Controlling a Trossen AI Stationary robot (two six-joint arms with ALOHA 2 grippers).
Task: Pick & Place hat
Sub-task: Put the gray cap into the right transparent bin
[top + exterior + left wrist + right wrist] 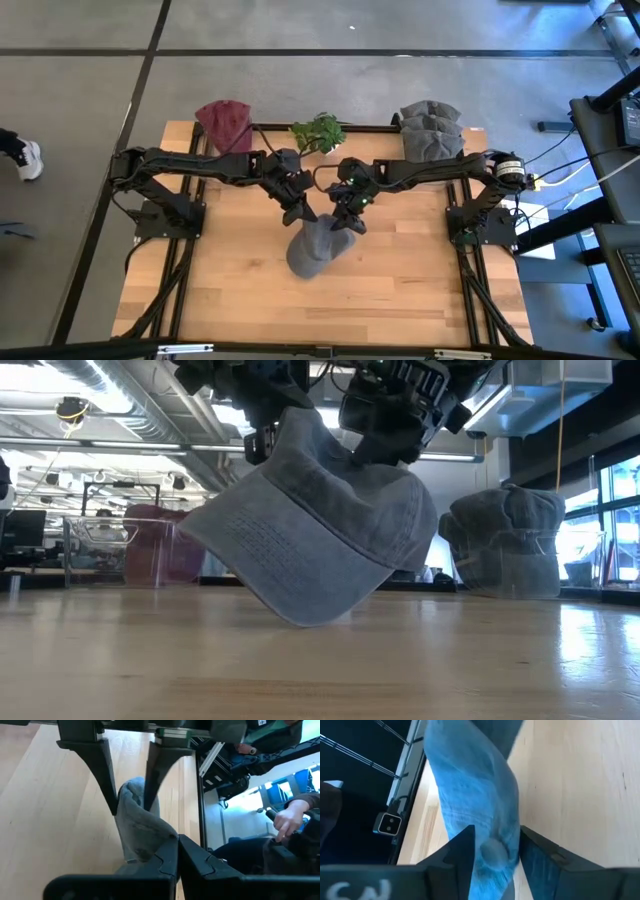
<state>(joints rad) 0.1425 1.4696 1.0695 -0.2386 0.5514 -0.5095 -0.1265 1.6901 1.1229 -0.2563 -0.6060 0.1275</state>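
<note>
A grey washed-denim cap [318,246] hangs between both grippers over the middle of the table; the low view shows the cap [310,530] with its brim [262,555] sloping down. Whether its lowest edge touches the wood I cannot tell. My left gripper [300,213] is shut on the cap's left side. My right gripper [350,220] is closing on its right side. The left gripper [179,840] and right gripper [496,829] each show grey cloth between their own fingers. My left gripper pinches a bunched fold of the cap's crown [150,837] between its two fingers, coming from above and slanting from the table's left. The cap hangs below the fingers. My right gripper has the crown cloth [492,851] between its two open fingers [462,847], from above and slanting from the table's right. A small round bump in the cloth sits between the fingers. The cap hangs below, cloth slack.
A maroon hat [225,122] stands on a clear stand at the table's far left, a green leafy thing [318,132] at far middle, and a stack of grey caps [432,130] at far right. Bare wood [400,290] lies toward the near edge. A person's hand [290,817] shows beyond the table.
</note>
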